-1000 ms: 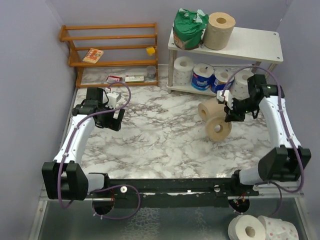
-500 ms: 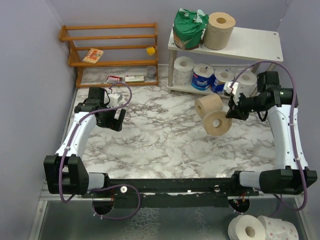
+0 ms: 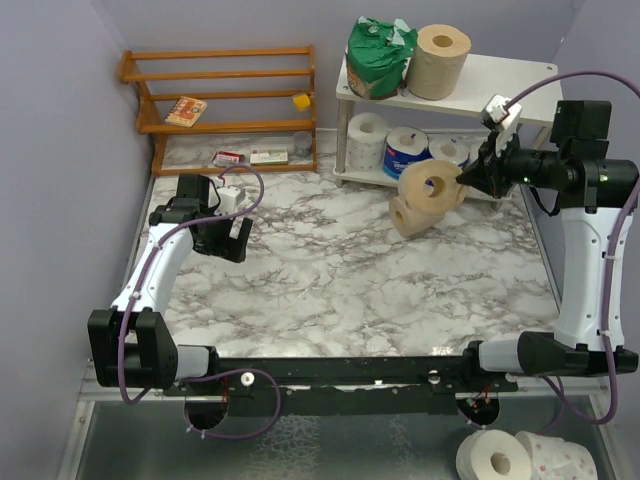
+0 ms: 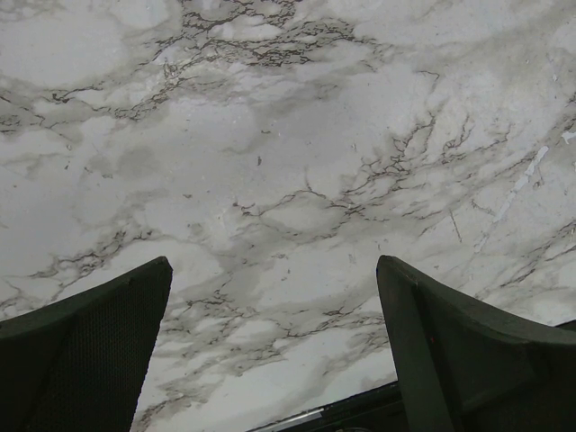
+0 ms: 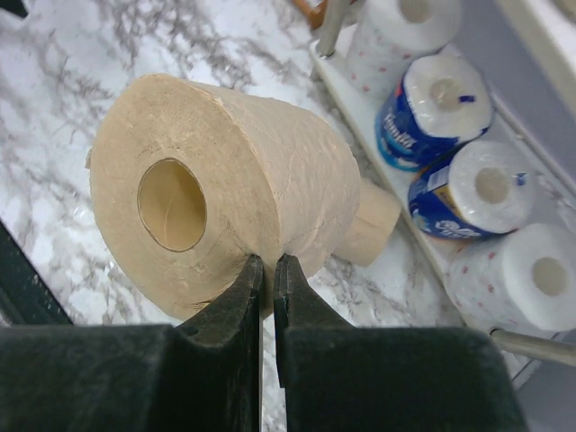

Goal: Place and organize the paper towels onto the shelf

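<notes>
Fingers of our right gripper (image 5: 267,270) pinch a tan roll (image 5: 225,189) aloft beside the shelf (image 3: 510,85); left gripper (image 4: 270,270) wide. Shelf top: green pack (image 3: 380,58), second tan roll (image 3: 440,60). Lower tier: white rolls (image 3: 367,135), blue rolls (image 3: 405,152).

Lilac walls (image 3: 60,150), marble-look tabletop (image 3: 330,290), wooden rack (image 3: 220,52) back-left w/ small items (image 3: 186,110), maybe boxes

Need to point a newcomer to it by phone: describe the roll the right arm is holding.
Find the white two-tier shelf at the back right. In front of its lower tier, a tan-brown roll hangs in the air, pinched by the right arm's fingers. The other tan roll below lies on the marble table; this one alone is lifted.
</notes>
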`<act>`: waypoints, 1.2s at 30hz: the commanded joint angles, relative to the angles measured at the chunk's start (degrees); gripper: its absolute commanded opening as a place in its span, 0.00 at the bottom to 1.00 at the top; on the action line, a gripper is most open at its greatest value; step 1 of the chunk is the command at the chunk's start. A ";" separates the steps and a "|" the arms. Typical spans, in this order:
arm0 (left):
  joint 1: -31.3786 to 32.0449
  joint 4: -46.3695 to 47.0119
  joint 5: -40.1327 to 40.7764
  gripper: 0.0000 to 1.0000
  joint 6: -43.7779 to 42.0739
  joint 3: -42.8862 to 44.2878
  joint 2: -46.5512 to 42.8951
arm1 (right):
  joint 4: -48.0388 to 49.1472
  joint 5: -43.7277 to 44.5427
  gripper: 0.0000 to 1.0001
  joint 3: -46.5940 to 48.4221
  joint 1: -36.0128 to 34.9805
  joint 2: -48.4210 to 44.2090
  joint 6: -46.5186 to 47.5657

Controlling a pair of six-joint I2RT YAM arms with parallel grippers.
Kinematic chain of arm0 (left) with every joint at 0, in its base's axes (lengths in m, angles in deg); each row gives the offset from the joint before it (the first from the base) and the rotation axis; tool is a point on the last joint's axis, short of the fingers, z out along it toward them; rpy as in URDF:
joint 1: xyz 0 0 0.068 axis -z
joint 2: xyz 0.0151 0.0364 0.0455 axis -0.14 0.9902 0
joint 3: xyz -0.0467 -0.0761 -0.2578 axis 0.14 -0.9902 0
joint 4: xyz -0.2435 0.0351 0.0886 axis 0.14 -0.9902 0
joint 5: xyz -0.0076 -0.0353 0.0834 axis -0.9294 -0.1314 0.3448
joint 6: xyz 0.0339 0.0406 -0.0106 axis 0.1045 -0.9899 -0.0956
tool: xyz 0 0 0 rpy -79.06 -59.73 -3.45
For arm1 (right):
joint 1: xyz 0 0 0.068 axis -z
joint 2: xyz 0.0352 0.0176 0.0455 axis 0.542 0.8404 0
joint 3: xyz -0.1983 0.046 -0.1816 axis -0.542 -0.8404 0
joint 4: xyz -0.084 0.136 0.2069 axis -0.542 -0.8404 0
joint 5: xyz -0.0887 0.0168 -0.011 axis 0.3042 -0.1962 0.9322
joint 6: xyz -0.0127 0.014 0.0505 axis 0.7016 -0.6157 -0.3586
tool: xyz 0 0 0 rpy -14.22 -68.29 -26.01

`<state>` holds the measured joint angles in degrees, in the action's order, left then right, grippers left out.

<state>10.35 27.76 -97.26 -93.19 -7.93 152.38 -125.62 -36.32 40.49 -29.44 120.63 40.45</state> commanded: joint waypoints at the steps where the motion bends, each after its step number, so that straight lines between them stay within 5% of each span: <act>1: -0.37 0.17 -2.29 0.99 0.10 0.22 0.77 | 13.11 3.13 0.01 4.33 0.14 -1.61 -14.09; 7: -0.34 -0.01 -3.13 0.99 0.07 0.04 0.48 | 29.82 7.01 0.01 -1.63 0.14 -6.31 -22.02; 13: -0.33 -0.05 -3.82 0.99 -0.10 -0.07 -0.05 | 27.67 21.86 0.01 9.32 0.14 2.61 -31.82; 24: -0.35 -0.01 -4.32 0.99 -0.15 -0.06 0.19 | 37.33 41.49 0.01 12.69 0.14 3.98 -41.08; 36: -0.35 -0.01 -3.68 0.99 0.20 0.07 1.55 | 43.74 49.91 0.01 7.39 0.23 3.11 -51.48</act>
<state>10.35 27.72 -99.79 -93.19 -7.93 153.43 -87.43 8.97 47.44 -29.42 122.84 -5.17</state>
